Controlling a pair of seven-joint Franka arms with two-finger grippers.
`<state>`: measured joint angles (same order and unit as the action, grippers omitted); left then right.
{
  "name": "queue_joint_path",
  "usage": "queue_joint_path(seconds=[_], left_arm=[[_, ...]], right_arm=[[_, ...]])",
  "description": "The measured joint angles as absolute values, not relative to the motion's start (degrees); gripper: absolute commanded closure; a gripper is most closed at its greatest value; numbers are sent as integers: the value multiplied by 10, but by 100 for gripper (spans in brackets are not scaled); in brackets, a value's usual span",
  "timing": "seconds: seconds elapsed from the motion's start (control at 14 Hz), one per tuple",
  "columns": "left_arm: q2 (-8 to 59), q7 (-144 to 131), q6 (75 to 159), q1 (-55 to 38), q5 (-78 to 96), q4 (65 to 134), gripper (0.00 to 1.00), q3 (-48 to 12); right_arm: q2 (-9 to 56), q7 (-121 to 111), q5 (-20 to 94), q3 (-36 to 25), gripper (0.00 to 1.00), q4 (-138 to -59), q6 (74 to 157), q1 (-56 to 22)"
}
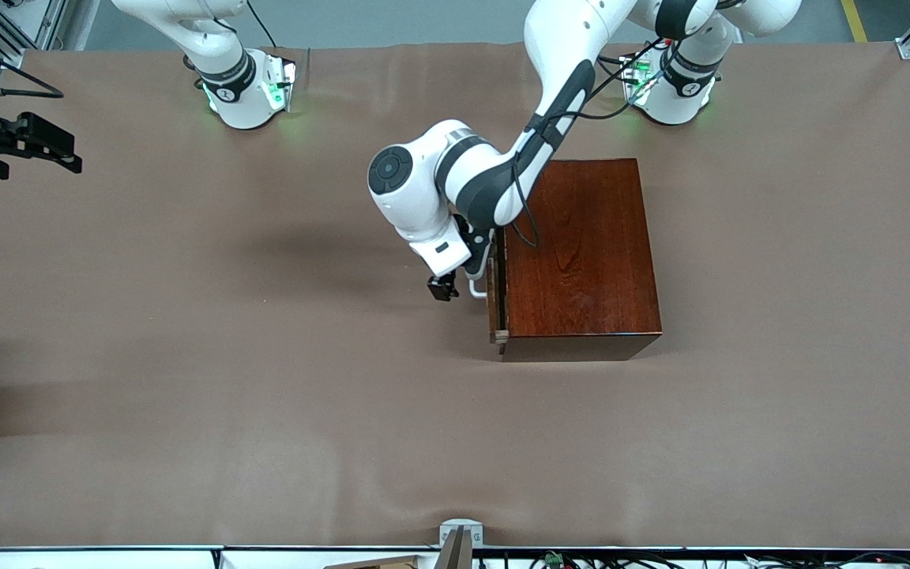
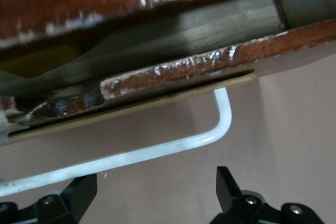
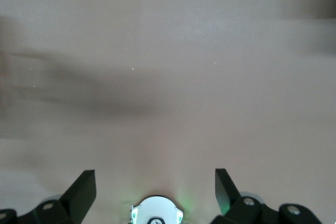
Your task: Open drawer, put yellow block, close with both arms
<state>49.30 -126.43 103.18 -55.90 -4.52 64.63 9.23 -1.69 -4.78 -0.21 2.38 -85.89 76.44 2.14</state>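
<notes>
The dark reddish-brown box (image 1: 581, 253) stands toward the left arm's end of the table. Its drawer (image 1: 494, 296) sticks out by a narrow strip, with the white handle (image 1: 476, 291) facing the right arm's end. My left gripper (image 1: 443, 288) is right at the handle. In the left wrist view it (image 2: 155, 192) is open and empty, and the handle bar (image 2: 157, 148) lies just off its fingertips. A yellow patch (image 2: 39, 61), probably the yellow block, shows through the drawer's gap. My right gripper (image 1: 60, 150) waits open at the right arm's end, over bare table (image 3: 155, 182).
The brown table cover (image 1: 265, 395) stretches around the box. The right arm's green-lit base (image 3: 156, 211) shows in the right wrist view, and both bases (image 1: 246, 91) stand along the table's robot edge. A small metal bracket (image 1: 459, 537) sits at the edge nearest the front camera.
</notes>
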Motion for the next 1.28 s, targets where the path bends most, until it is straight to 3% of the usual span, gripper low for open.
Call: queue_joint_path(seconds=[0.93,1.28], left_arm=[[490,-1261,1033,-550,-45,645,0,88],[420,-1261,1044,-547,-24,636,0,92]], right_arm=[[-17,-48,-2,24,0,-859,760,21],[-17,-48,-2,24,0,-859,760,21]])
